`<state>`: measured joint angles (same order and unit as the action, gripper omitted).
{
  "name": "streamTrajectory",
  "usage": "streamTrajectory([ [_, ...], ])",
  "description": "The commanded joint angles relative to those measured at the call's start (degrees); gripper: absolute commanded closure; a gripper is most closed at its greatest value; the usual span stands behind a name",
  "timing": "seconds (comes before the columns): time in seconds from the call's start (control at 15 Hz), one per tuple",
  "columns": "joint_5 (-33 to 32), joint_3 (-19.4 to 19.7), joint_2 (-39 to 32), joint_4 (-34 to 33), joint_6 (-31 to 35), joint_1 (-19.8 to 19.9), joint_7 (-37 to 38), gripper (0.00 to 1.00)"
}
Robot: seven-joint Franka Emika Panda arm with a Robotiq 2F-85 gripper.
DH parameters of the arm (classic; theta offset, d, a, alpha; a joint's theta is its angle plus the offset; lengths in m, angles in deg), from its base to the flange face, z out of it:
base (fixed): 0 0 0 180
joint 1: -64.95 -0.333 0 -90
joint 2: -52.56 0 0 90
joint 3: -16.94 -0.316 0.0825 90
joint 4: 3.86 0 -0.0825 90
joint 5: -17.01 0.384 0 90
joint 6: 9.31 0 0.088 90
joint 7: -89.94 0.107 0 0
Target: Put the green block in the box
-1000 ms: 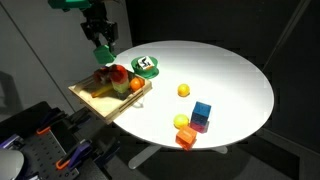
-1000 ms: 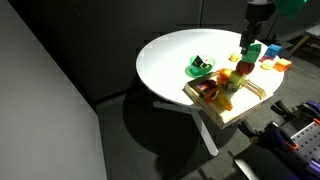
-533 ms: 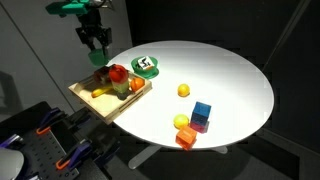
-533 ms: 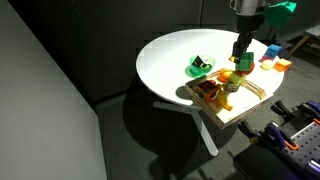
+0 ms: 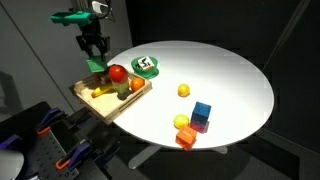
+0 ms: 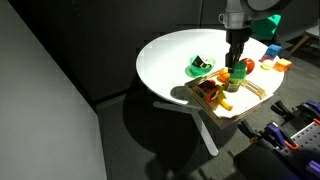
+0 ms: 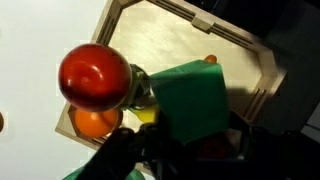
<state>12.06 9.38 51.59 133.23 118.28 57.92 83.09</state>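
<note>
Green block (image 7: 190,100), clamped in your gripper's (image 7: 185,148) jaws, hangs mid-frame over the crowded box (image 7: 170,40); released here it could glance off the red ball (image 7: 95,78) and roll out.

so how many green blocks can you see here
1. The green block is held in the fingers, low over the box, next to the red ball. Another could be hidden among the things in the box.

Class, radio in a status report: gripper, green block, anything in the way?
Gripper shut on the green block, over the box. Block not yet down. Red ball and orange piece already in the box.
</note>
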Motion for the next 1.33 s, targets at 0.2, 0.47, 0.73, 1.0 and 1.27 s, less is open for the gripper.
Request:
streamTrajectory([
  [0.2,-2.0,-0.2,-4.4,-3.1,-2.6,-0.8,3.3,0.67],
  [0.47,-4.1,0.1,-5.4,-2.4,0.4,-0.9,5.6,0.67],
  [0.73,-3.6,0.2,-6.7,-2.5,2.2,-0.7,5.3,0.67],
  [1.0,-3.3,0.3,-7.5,-2.6,2.7,-0.6,4.9,0.67],
  [1.27,-3.3,0.4,-7.7,-2.7,3.2,-0.6,4.8,0.67],
])
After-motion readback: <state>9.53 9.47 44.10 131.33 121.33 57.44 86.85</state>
